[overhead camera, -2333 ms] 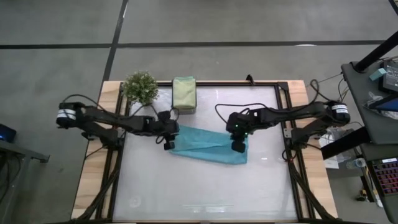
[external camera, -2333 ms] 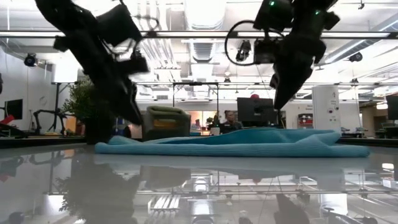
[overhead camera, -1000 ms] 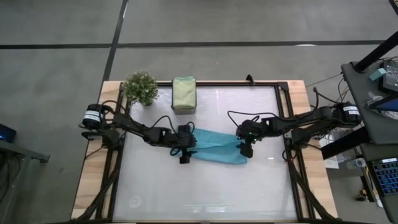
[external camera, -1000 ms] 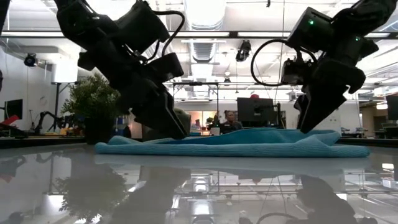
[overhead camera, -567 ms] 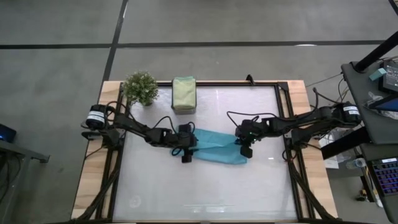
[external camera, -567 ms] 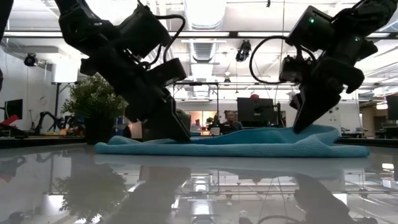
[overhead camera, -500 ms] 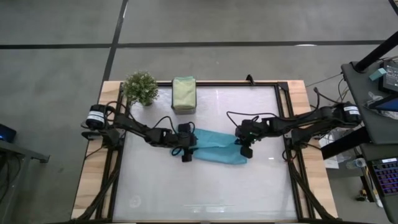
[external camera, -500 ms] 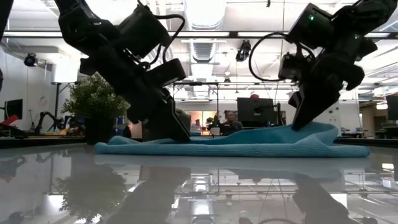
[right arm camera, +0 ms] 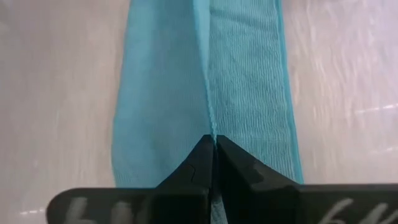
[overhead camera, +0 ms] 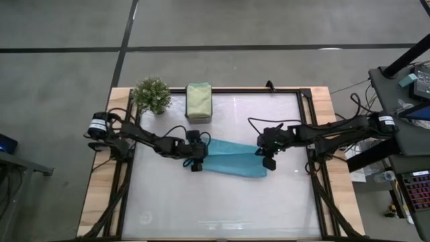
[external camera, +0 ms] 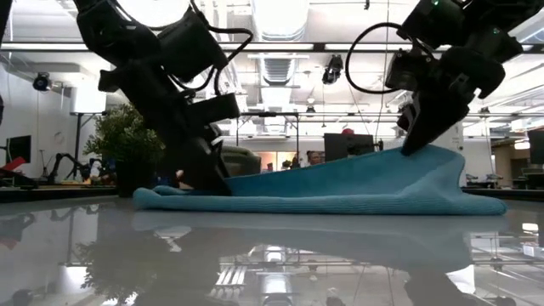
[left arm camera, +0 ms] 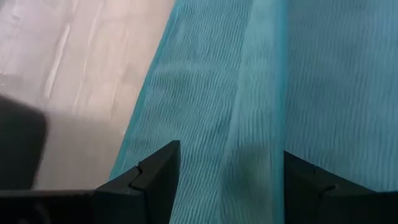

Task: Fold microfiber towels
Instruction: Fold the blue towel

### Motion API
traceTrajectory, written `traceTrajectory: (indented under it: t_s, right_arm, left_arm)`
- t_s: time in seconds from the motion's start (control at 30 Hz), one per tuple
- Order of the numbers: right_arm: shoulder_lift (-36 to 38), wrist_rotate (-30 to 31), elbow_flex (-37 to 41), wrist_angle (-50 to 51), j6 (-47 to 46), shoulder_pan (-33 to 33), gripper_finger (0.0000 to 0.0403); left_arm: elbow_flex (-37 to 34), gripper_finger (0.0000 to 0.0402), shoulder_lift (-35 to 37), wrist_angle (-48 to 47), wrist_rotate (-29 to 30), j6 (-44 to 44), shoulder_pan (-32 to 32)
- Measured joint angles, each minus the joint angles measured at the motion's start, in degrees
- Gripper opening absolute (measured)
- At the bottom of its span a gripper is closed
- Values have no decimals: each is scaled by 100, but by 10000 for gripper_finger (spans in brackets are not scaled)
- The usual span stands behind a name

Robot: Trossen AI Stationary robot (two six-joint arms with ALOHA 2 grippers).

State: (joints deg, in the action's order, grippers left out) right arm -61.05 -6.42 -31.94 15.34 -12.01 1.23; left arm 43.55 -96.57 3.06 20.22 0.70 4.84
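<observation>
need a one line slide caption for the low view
Right gripper pinches and lifts one end of the light blue towel; left gripper sits open at the other end.

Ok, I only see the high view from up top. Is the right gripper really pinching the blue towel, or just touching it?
Observer: Pinching. Its wrist view shows the right gripper shut on a ridge of the blue towel.
Operator: Is that end up in the air?
Observer: Yes. In the low view it's raised off the table; the other end lies flat.
Operator: And the left gripper?
Observer: Its wrist view shows the left gripper open, straddling a fold.
</observation>
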Motion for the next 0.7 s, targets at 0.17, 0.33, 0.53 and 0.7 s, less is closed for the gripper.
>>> traceTrajectory:
  t_s: [0.17, 0.33, 0.53, 0.7]
  right_arm:
    - [19, 14, 0, 114, 2, -11, 9]
    - [-6, 7, 0, 161, 2, -24, 9]
    - [-45, 24, 0, 118, 6, -24, 9]
    - [-53, 39, 0, 111, 9, -24, 9]
  left_arm:
    - [0, 198, 280, -788, 9, -24, 0]
    - [9, 189, 695, -1493, 84, -26, 0]
    - [9, 113, 1029, -2068, 142, 0, -2]
    - [9, 12, 1045, -2194, -162, 111, -7]
